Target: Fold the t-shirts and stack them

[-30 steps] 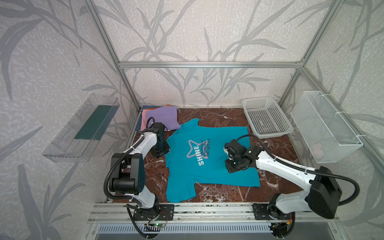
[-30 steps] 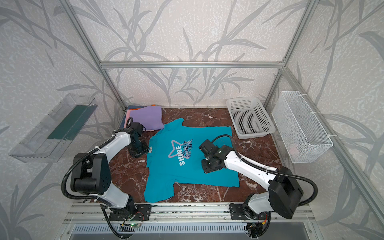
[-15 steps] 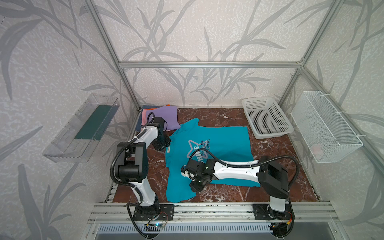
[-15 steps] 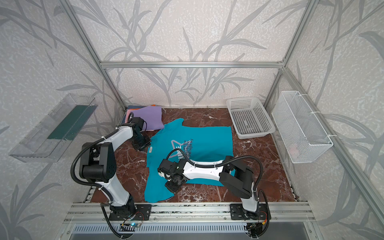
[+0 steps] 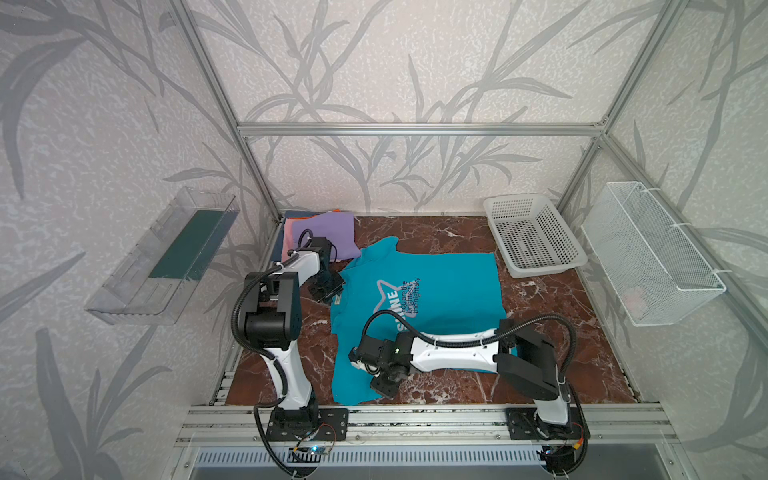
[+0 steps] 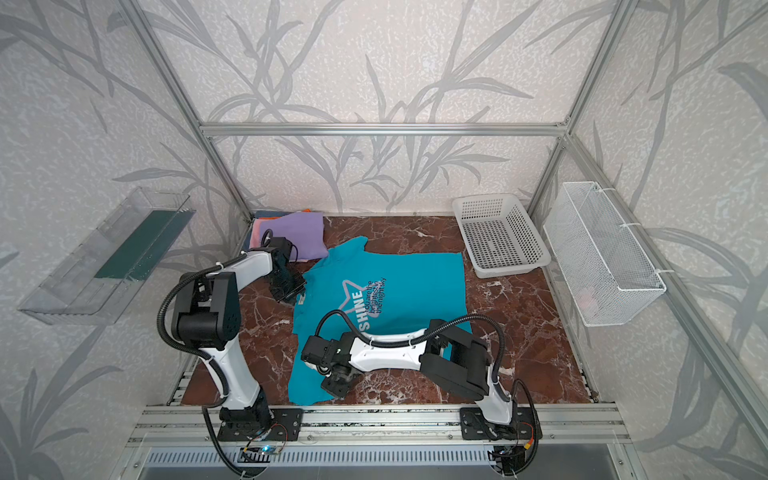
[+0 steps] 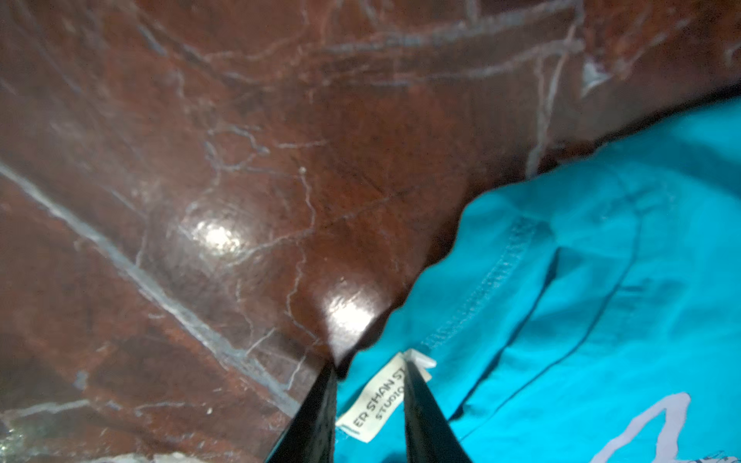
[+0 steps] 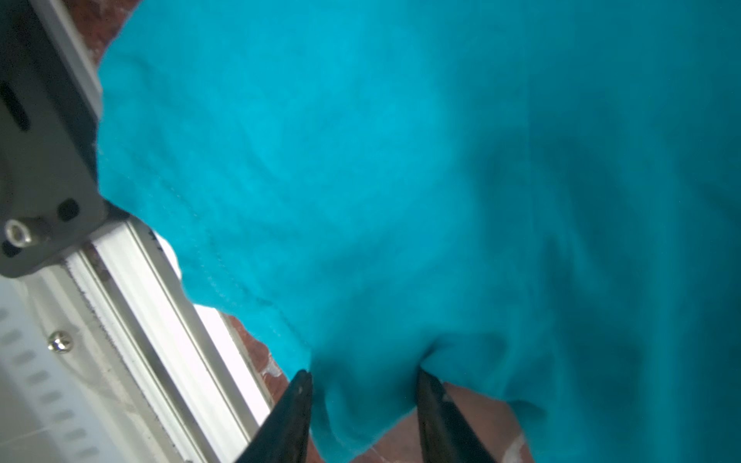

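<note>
In the back left corner sit the folded tees. The lilac tee (image 5: pixel 328 232) is on top, with the pink tee (image 5: pixel 286 243), orange tee (image 5: pixel 313 215) and dark-blue tee (image 5: pixel 291 214) edging out beneath, so that part looks done. Just beside them the left gripper (image 7: pixel 369 360) is down at the collar of the teal tee (image 5: pixel 449 286), jaws apart either side of the neck label (image 7: pixel 375 409), which reads "ER SHAN ST…" over "STUDIO". The teal tee lies spread print-up on the marble tabletop (image 5: pixel 540 332), unfolded. Its chest reads "SHINE" beside "you are the brightest in the night sky". The right gripper (image 8: pixel 363 375) is at the near sleeve, jaws apart with a pucker of cloth between them. Folding and stacking this one remain.
</note>
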You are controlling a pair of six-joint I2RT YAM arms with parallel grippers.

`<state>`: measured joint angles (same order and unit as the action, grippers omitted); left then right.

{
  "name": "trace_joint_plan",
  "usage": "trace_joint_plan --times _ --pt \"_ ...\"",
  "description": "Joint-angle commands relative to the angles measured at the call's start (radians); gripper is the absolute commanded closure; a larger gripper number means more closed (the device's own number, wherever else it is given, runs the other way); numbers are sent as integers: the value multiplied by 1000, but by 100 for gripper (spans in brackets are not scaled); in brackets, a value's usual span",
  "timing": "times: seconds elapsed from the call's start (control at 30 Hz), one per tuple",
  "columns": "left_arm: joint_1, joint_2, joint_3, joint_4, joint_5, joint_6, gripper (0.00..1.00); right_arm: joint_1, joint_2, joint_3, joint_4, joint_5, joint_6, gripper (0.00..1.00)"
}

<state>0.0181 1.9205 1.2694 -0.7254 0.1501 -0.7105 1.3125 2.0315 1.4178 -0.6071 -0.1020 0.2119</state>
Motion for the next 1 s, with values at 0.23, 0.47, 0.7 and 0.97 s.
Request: trace_joint_plan --times 0.23,0.47,0.7,0.97 --pt "21 89 0 35 -22 0 71 -13 -67 -135 -116 126 30 100" --pt "44 101 13 31 -26 2 71 -14 -186 -272 -108 7 0 100" --pt "47 99 10 30 -11 -2 71 -14 -198 -264 -128 5 -15 80" --pt "28 -36 -23 -9 7 -12 71 -53 -232 -180 -133 -10 -1 55"
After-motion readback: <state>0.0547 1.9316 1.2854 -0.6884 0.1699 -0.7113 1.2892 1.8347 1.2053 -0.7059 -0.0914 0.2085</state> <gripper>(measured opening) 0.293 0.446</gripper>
